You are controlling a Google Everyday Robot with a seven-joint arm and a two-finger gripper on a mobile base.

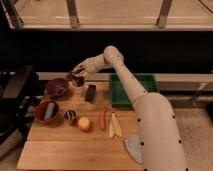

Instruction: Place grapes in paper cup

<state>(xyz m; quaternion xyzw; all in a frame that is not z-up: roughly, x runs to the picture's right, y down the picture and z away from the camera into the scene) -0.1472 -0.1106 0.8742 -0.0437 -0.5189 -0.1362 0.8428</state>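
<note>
My gripper (75, 75) hangs at the back left of the wooden table, at the end of the forearm reaching left from the elbow. It is opening on the grapes (73, 78), a small dark reddish bunch dangling under the fingers. The paper cup (79, 84), short and cream-white, stands directly beneath and slightly right of the grapes, partly hidden by them. I cannot tell whether the grapes touch the cup's rim.
A dark purple bowl (56, 88) sits left of the cup, and a brown bowl (47, 110) in front of it. A striped tin (70, 116), orange fruit (83, 123), black block (90, 93), red and yellow produce (109, 122), and green bin (131, 91) are nearby.
</note>
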